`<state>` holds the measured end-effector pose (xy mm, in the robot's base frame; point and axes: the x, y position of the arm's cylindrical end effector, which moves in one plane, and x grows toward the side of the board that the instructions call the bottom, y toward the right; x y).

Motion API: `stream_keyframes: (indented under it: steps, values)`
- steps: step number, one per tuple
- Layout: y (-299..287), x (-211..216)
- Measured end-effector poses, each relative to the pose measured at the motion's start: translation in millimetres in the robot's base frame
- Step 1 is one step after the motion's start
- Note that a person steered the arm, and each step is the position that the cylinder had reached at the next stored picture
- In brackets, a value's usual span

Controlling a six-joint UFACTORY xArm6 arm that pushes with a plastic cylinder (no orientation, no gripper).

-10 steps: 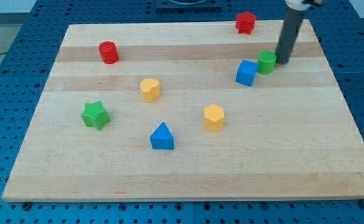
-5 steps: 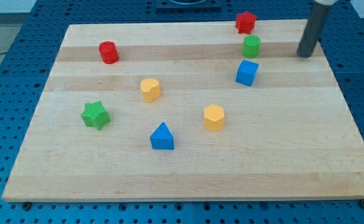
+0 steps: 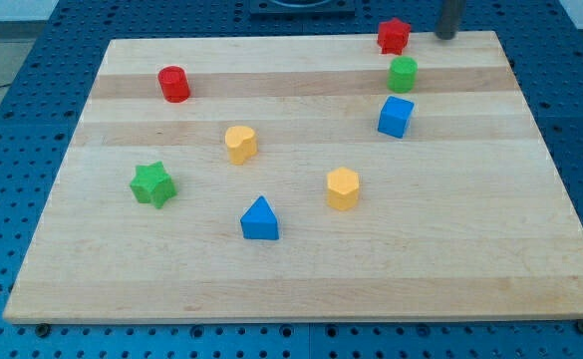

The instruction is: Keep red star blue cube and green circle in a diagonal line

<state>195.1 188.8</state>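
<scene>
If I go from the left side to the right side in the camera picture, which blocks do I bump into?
Green star block → red cylinder block → yellow heart-shaped block → blue triangle block → yellow hexagon block. The far-right trio overlaps sideways.

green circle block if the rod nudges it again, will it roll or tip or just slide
The green circle stands on a flat end and looks squat, so it probably slides rather than tips. Its round side may let it slip off my tip. The wooden board looks smooth, so little drag.

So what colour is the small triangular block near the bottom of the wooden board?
Blue: the small triangular block, clearest in the camera view.
</scene>
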Motion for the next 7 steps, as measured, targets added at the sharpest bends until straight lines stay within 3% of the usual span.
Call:
stream_keyframes:
  steps: [2,4,5,6,7]
  values:
    - [-86,15]
    - [-41,125]
    - [-39,129]
    - [20,162]
    - [34,203]
